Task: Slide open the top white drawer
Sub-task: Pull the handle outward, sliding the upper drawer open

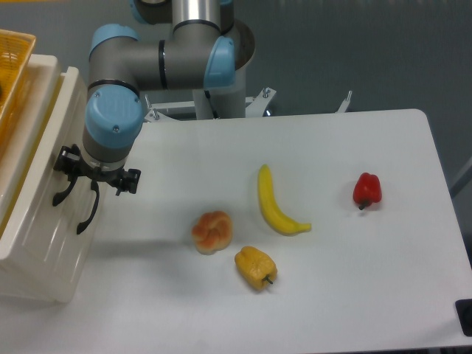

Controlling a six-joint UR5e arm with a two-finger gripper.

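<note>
Cream-white, the top white drawer (44, 221) (74, 210) sits at the far left with your gripper at its front, fingers spread wide, so next you likely close on its black handle (90, 210).

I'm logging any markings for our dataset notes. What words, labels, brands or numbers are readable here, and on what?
None can be read.
The top white drawer shows a plain panelled front, no lettering.
The arm's blue joint caps show no legible marking.
The banana and red pepper carry no stickers.
</note>
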